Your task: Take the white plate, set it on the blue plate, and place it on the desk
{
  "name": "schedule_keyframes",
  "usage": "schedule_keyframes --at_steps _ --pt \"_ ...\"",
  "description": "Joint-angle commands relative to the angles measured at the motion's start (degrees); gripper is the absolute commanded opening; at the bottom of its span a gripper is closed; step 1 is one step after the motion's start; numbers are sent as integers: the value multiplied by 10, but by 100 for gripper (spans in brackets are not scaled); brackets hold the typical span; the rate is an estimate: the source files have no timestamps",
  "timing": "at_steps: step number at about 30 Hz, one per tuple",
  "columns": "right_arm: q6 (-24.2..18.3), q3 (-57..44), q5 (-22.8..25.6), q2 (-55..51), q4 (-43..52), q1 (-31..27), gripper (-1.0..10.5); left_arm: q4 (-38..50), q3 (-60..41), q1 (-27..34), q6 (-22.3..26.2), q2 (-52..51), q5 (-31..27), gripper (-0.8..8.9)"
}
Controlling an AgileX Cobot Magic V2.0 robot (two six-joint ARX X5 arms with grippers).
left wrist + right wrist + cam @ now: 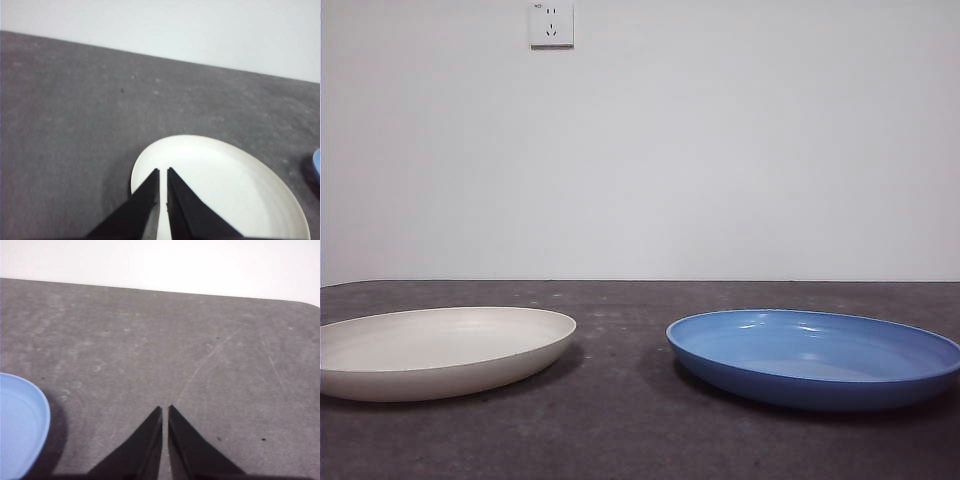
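The white plate rests flat on the desk at the left of the front view. To its right, apart from it, lies the glossy blue plate. Neither arm shows in the front view. My left gripper hangs shut above the white plate, with nothing between its jaws. A sliver of the blue plate shows at that view's edge. My right gripper is shut over bare desk, beside the blue plate.
A white wall with a power socket stands behind the desk's far edge. A gap of bare desk separates the two plates.
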Motion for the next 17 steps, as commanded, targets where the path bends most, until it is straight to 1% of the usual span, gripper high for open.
schedule_keyframes --at_steps 1,4,6,8,10,14,17 --pt "24 -3 -4 -2 10 0 17 19 -12 1 0 -1 0 24" --pt "86 -3 -18 -2 9 0 17 20 -12 1 -8 -1 0 16" --pt "106 -3 -42 -2 16 0 15 19 -12 1 -21 -1 0 16" --pt "143 3 -60 -1 20 0 12 19 -10 1 -41 0 0 16" --pt "170 14 -61 -1 17 0 11 19 -2 -1 -67 2 0 16" --pt "205 49 -56 14 17 0 11 19 27 -6 -106 11 -1 16" --pt "223 90 -59 42 12 0 11 19 61 -8 -124 29 -5 16"
